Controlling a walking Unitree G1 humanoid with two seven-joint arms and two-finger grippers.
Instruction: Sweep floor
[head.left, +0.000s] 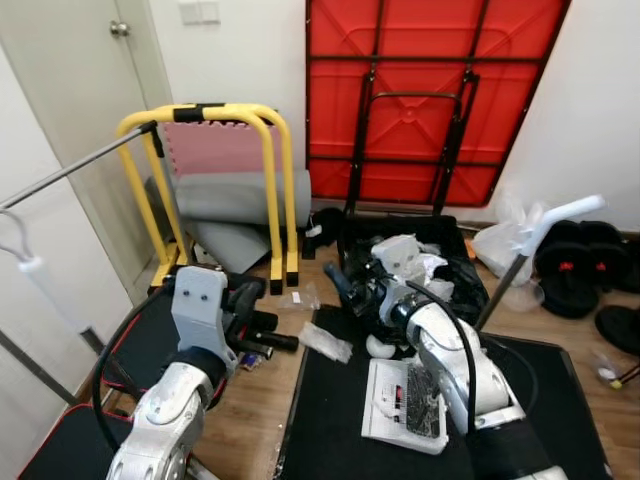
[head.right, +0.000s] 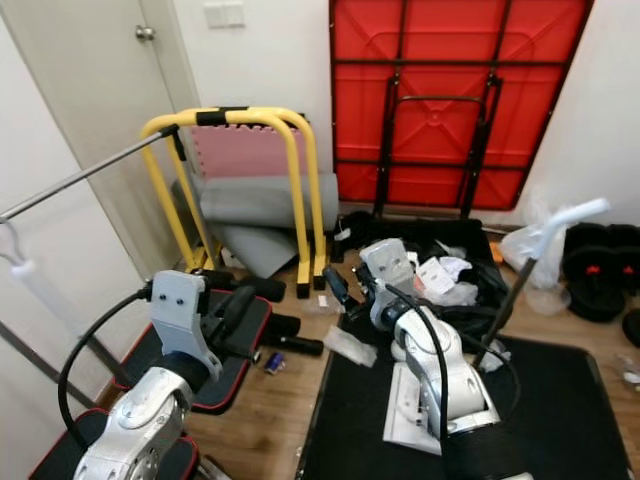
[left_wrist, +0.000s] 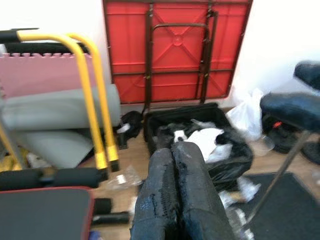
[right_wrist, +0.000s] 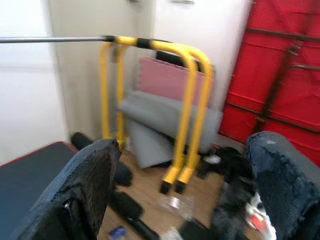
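A dark pole with a white handle (head.left: 558, 216) leans at the right, its foot by the black mat (head.left: 340, 420); its lower end is hidden. Clear plastic wrappers (head.left: 325, 342) lie on the wooden floor beside that mat. A black open case (head.left: 465, 290) full of crumpled white paper stands behind. My left gripper (head.left: 245, 298) is held over the red-edged bench, and in the left wrist view its fingers (left_wrist: 165, 195) are pressed together on nothing. My right gripper (head.left: 340, 280) hovers above the wrappers near the case, with its fingers (right_wrist: 92, 185) spread wide.
Yellow parallel bars (head.left: 270, 180) and grey rolled mats (head.left: 235, 195) stand at the back left, a red folded table (head.left: 430, 90) against the wall. A white flat device (head.left: 388, 405) lies on the black mat. Dumbbells (head.left: 580, 265) and a white bag (head.left: 500, 245) sit at the right.
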